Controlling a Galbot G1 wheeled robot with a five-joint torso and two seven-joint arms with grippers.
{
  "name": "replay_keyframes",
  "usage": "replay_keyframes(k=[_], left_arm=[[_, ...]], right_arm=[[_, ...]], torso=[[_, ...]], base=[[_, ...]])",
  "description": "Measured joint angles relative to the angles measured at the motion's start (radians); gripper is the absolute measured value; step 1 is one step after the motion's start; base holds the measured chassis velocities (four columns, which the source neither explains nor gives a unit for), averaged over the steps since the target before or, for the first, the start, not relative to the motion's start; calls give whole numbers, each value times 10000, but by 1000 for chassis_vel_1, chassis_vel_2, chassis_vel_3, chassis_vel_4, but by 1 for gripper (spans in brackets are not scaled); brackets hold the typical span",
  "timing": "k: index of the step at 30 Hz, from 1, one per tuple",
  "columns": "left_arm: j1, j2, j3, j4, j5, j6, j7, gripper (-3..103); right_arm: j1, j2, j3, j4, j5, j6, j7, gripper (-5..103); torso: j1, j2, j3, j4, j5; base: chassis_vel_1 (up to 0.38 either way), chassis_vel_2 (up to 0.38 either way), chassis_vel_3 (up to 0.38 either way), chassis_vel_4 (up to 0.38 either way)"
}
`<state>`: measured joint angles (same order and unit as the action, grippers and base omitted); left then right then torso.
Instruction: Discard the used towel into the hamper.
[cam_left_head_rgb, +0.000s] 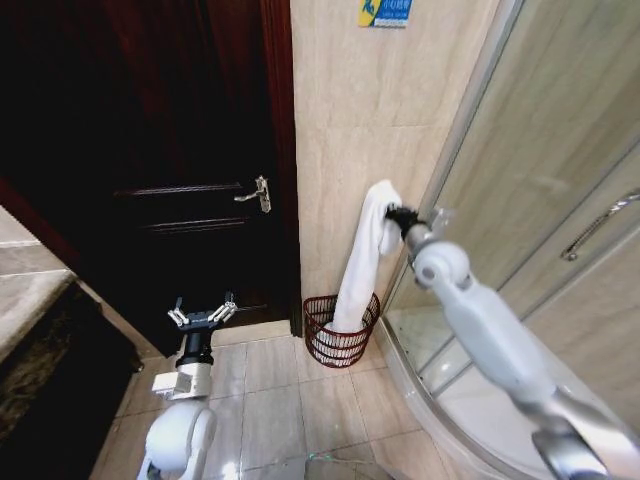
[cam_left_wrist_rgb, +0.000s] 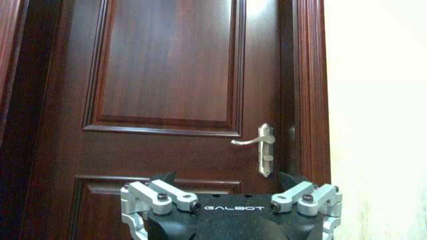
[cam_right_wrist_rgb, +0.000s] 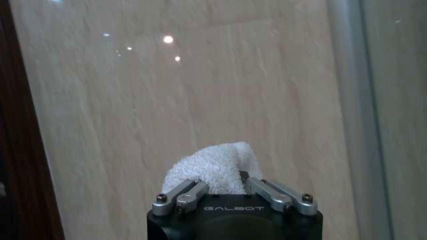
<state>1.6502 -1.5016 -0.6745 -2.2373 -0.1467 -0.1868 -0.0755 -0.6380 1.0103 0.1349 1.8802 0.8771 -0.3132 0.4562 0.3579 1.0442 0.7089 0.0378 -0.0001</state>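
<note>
A white towel (cam_left_head_rgb: 362, 262) hangs long and limp from my right gripper (cam_left_head_rgb: 396, 216), which is shut on its upper end close to the tiled wall. The towel's lower end reaches down into the hamper (cam_left_head_rgb: 318, 322), a dark reddish-brown wire basket on the floor against the wall. In the right wrist view the towel (cam_right_wrist_rgb: 215, 169) bulges up between the shut fingers (cam_right_wrist_rgb: 181, 197). My left gripper (cam_left_head_rgb: 202, 314) is held low in front of the dark door, open with nothing in it; its fingers (cam_left_wrist_rgb: 160, 192) show spread in the left wrist view.
A dark wooden door (cam_left_head_rgb: 170, 150) with a metal lever handle (cam_left_head_rgb: 258, 194) stands left of the hamper. A curved glass shower enclosure (cam_left_head_rgb: 560, 200) with a raised base (cam_left_head_rgb: 440, 400) lies to the right. A counter edge (cam_left_head_rgb: 25, 270) is at far left. The floor is beige tile.
</note>
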Motion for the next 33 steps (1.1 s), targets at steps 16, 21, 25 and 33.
replay_keyframes(k=[16, 21, 25, 33], left_arm=[[122, 71, -60, 135, -61, -200, -2, 100], [192, 106, -67, 294, -96, -259, -6, 100], [168, 145, -59, 391, -126, -258, -6, 100], [157, 141, -20, 465, -93, -239, -6, 100]], right_arm=[[-2359, 1392, 686, -601, -1566, 756, -686, 9], [-2557, 1575, 826, -669, -1624, 677, -723, 9], [-2639, 1658, 886, -670, -1653, 594, -732, 9], [-2548, 1745, 1096, -1062, -1477, 128, -848, 9]], torso=[[-374, -836, -464, 2, -2], [-492, -1106, -611, 1, -1], [-559, -1255, -693, 0, 0], [-723, -1634, -909, 0, 2]], base=[[0, 0, 0, 0], [0, 0, 0, 0], [0, 0, 0, 0], [0, 0, 0, 0]])
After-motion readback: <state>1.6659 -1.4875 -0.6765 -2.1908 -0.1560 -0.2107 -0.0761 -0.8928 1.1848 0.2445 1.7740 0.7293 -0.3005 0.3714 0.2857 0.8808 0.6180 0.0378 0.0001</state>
